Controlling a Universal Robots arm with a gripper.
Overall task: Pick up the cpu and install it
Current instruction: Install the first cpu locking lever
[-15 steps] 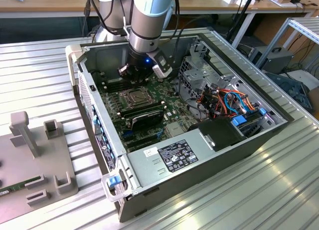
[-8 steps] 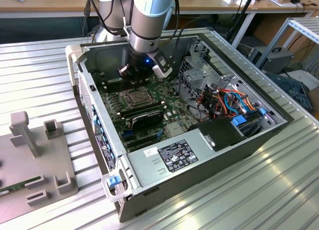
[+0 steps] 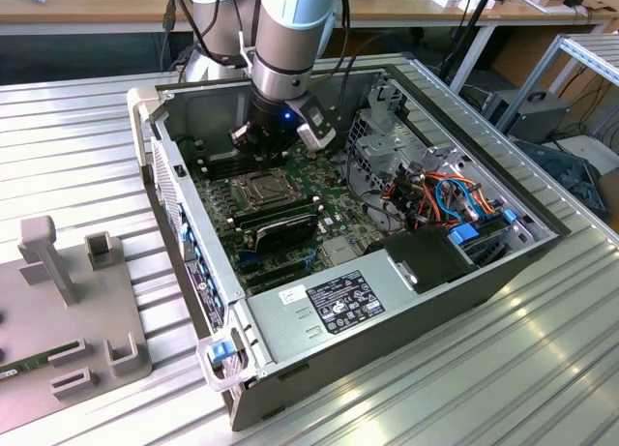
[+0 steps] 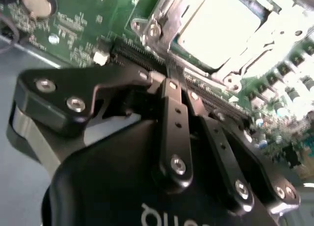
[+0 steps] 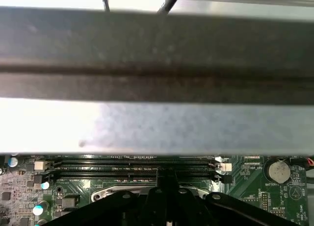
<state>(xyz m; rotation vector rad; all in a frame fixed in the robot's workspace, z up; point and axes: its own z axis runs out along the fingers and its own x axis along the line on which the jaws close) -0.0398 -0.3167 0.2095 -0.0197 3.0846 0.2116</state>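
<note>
The cpu [image 4: 221, 25] is a small flat square with a shiny grey metal top. It looks light and stiff, and it will not bend. The top is smooth, so it can slip. I think the underside is easy to hurt, so it needs a soft, careful hold. The best place to hold it is by two opposite edges, not flat on the top.

Right now the cpu lies flat in its socket on the green motherboard [image 4: 83, 20]. A metal frame [image 4: 164, 12] goes around it. The cpu sits just past the tips of the jaws and a bit below them. It is near them but not touching.

The gripper [image 4: 169, 83] hangs low inside the computer case [image 3: 406, 335]. Its jaws look pinched together, with no gap between the tips. I see nothing held between them. The tips are right over the long black memory slots [image 5: 132, 163]. These slots run just beside the socket, between the jaws and the cpu. I cannot tell if the tips touch the slots or just float close above them.
</note>
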